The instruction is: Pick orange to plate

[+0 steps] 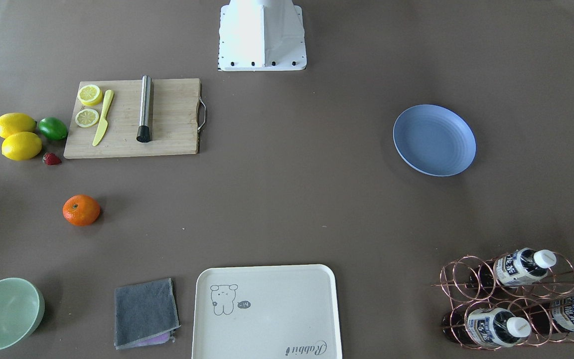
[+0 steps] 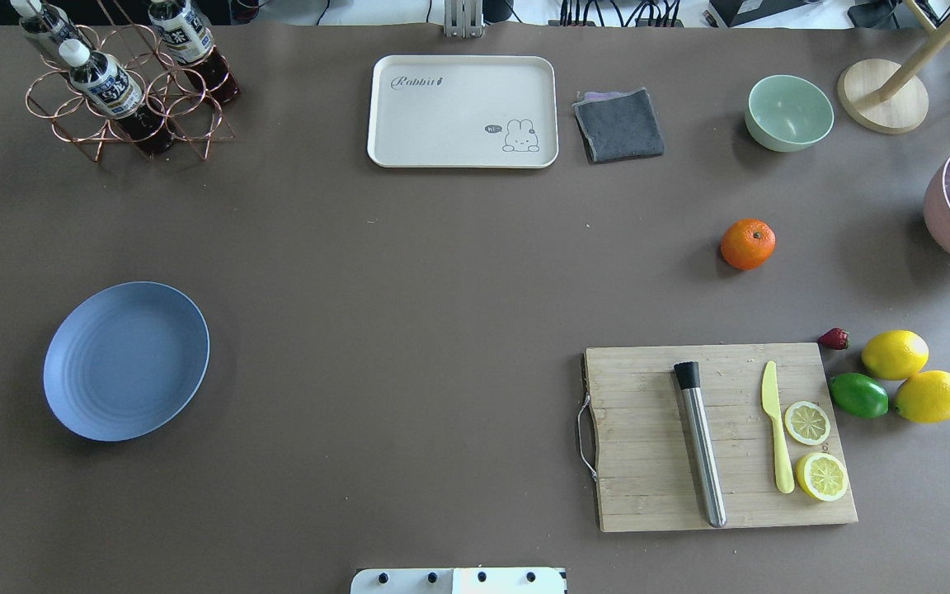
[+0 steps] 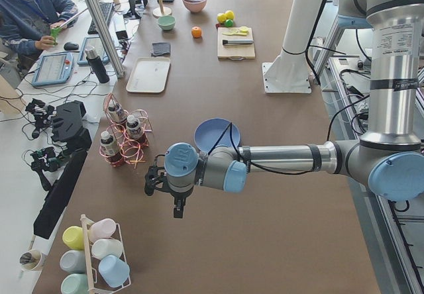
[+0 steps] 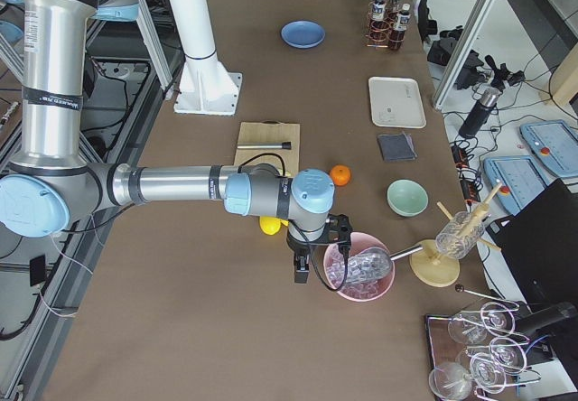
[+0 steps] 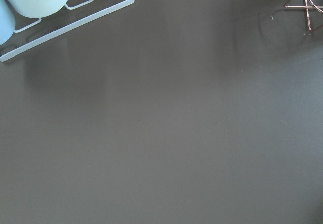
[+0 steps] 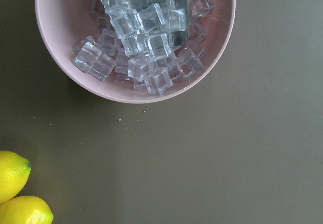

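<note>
While both arms reach out level over opposite ends of the counter [image 2: 442, 272], I see the orange [image 2: 748, 244] sitting alone on the bare surface in the robot's right half. It lies between the pale green bowl [image 2: 789, 113] and the wooden cutting board [image 2: 648, 437] and touches neither. The periwinkle-blue plate [image 2: 126, 360] lies flat in the left half, well apart from the fruit.

From the left end camera, the left arm [image 3: 285, 156] stretches past the plate with its tool pointing down above the counter, near the copper bottle rack [image 3: 126, 142]. Its wrist camera gives me mostly bare counter, with a corner of a white wire cup rack [image 5: 75, 17] and a bit of the bottle rack. I cannot tell whether the left jaws are released or clenched.

From the right end camera, the right arm [image 4: 172, 184] has its tool pointing down just beside the pink bowl [image 6: 60, 57] of ice cubes [image 6: 146, 47]. Its wrist camera looks onto that bowl, with two lemons [image 6: 12, 176] at the lower left corner. I cannot tell how the right jaws stand either.
</note>
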Controlling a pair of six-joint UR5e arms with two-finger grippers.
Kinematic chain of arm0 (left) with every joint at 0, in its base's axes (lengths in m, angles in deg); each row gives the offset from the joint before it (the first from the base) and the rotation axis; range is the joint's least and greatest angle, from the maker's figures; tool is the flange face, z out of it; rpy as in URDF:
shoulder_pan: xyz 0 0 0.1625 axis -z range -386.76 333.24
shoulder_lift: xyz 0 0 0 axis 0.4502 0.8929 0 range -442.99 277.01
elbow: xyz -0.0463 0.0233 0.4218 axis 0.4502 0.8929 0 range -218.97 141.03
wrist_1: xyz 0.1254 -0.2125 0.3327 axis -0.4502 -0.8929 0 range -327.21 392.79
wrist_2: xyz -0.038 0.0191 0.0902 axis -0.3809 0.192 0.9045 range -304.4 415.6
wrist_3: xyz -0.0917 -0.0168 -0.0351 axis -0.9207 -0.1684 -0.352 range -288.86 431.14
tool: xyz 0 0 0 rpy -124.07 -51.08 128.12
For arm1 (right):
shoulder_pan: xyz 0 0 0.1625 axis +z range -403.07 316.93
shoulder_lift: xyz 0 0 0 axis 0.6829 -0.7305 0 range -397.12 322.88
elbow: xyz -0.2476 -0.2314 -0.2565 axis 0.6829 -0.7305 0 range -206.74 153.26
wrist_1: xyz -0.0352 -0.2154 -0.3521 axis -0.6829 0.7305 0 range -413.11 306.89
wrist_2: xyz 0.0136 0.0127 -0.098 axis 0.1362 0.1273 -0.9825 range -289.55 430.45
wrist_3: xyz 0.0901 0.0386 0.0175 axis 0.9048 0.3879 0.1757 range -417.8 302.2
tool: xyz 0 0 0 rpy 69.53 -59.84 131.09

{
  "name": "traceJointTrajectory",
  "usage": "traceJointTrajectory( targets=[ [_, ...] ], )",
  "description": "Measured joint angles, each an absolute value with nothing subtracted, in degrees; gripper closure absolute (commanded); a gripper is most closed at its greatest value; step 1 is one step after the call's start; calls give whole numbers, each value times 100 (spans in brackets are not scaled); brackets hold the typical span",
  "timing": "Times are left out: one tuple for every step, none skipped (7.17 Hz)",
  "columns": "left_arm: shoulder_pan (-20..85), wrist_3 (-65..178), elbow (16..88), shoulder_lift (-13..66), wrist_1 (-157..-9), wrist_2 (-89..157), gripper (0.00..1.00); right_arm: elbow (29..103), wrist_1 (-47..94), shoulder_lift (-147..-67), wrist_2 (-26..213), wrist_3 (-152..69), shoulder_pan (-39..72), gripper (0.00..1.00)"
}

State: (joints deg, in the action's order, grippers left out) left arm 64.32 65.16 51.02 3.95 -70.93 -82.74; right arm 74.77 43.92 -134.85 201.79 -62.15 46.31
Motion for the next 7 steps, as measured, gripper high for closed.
traceJointTrajectory(
  targets=[
    [6418, 6518, 5115, 369, -7110, -8274, 2, 7480, 4392, -13485, 20179, -6216, 4631, 0],
    [6400, 6522, 5134, 326, -7140, -8297, 2, 7483, 4392, -13485, 20182, -6213, 4631, 0],
    [6394, 6524, 5154, 300, -7157, -8343, 2, 7485, 4392, -13486, 20184, -6213, 4631, 0],
    [6392, 6525, 5180, 287, -7163, -8371, 2, 7486, 4392, -13483, 20185, -6217, 4631, 0],
    [6389, 6525, 5206, 285, -7162, -8379, 2, 7486, 4390, -13479, 20187, -6218, 4632, 0],
    [6387, 6525, 5208, 297, -7161, -8378, 2, 7486, 4387, -13476, 20193, -6219, 4631, 0],
    [6390, 6525, 5239, 308, -7177, -8378, 2, 7489, 4384, -13468, 20198, -6219, 4629, 0]
  ],
)
